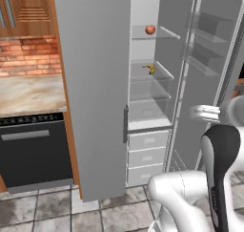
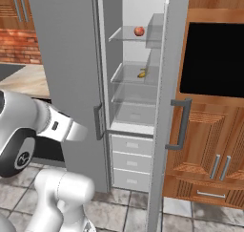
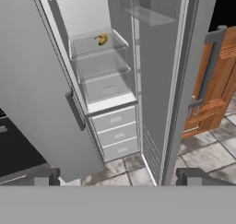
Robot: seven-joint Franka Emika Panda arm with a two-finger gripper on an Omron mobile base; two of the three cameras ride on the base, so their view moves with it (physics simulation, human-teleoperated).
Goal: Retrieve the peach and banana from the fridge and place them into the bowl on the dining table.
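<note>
Two fruits inside the fridge [image 1: 95, 83], right door swung wide, left door closed. Peach [image 1: 150, 29] on the top glass shelf; banana [image 1: 150, 68] on the shelf [image 1: 157, 76] below, toward its back. Both well apart, on adjacent shelves.

From the left base view: door bins [image 1: 207, 40] lining the open door's inner face, a black dishwasher [image 1: 33, 152] under a beige marbled counter [image 1: 28, 95], red brick wall [image 1: 28, 57] behind. From the right base view instead: the open door's outer face with its grey bar handle [image 2: 181, 123], a black oven [image 2: 212, 59] set in wood cabinets [image 2: 209, 150] beyond. From the hand view: banana seen small and high on its shelf, peach cut off by the top edge, three white drawers [image 3: 115, 133] beneath the shelves.

Smooth matte grey doors, clear glass shelves with thin pale rims, flat white drawer fronts with shallow pulls, mottled grey stone floor tiles [image 1: 47, 212]. Peach round and reddish-orange; banana curved, yellow, dark at the tips.

Claw [image 3: 118, 177] with fingertips [image 3: 44, 176] spread far apart at the bottom of the hand view, nothing between them. Pointed at the fridge opening from outside, high, above the banana's shelf and tilted down; banana lower and far ahead, peach one shelf above it.
</note>
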